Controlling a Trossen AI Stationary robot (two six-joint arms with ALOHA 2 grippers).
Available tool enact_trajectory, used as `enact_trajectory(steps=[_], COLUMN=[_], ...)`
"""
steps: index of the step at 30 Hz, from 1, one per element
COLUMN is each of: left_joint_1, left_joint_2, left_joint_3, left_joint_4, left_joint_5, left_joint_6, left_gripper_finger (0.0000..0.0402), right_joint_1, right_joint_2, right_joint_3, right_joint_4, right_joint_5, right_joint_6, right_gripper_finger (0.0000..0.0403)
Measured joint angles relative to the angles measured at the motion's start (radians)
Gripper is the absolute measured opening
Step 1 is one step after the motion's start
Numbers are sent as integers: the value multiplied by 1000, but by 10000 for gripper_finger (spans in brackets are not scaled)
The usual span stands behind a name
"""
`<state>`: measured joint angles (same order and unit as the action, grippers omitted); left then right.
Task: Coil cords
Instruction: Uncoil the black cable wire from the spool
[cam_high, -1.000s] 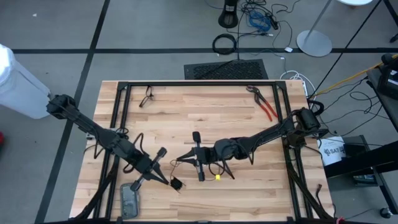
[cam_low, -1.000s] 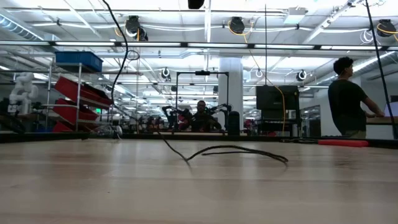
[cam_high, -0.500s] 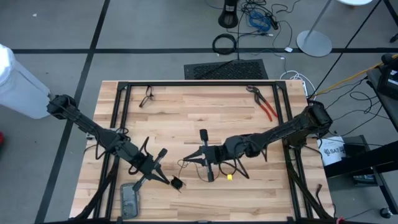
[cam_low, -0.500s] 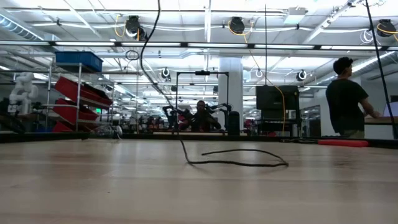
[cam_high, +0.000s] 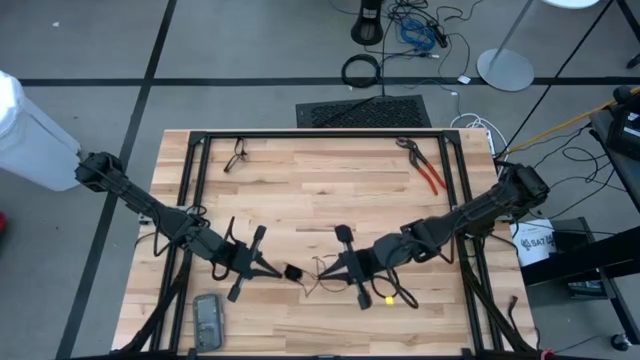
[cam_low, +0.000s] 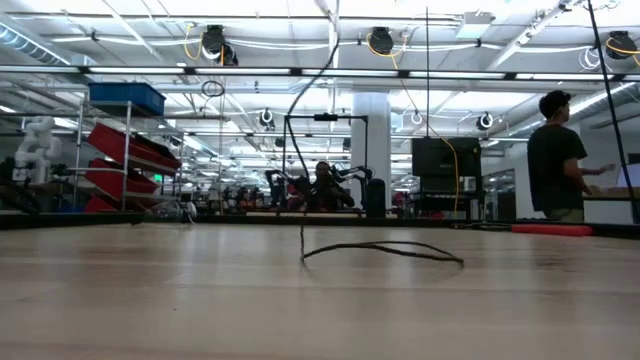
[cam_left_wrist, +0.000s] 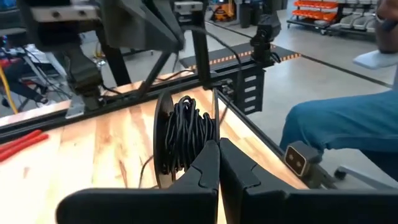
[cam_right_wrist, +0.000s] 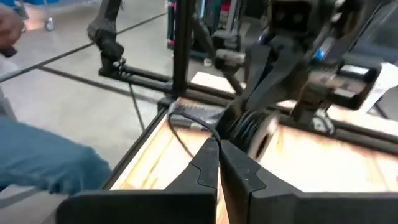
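Centrally, toward six o'clock, my left gripper (cam_high: 283, 271) and right gripper (cam_high: 322, 272), both clenched, hold the black cord (cam_high: 318, 283) between them. Risk: slack loops slipping off, should tension drop.

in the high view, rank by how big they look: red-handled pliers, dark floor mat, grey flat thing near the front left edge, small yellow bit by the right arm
1. floor mat
2. pliers
3. grey flat thing, close to the pliers in looks
4. yellow bit
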<state>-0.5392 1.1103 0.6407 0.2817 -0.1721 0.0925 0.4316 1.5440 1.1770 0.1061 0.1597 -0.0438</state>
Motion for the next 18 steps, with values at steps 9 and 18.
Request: enact_trajectory(steps=[9,18], left_joint_1=[0,0], left_joint_2=[-17,-127], left_joint_3=[0,0], left_joint_4=[55,53], left_joint_5=[-8,29], left_joint_6=[94,179], left_gripper_finger=[0,0], right_joint_1=[2,-35], right_joint_2=[0,0], right_joint_3=[0,0], right_joint_4=[-174,-343], right_joint_5=[2,33], right_joint_6=[72,133], right_gripper_finger=[0,0])
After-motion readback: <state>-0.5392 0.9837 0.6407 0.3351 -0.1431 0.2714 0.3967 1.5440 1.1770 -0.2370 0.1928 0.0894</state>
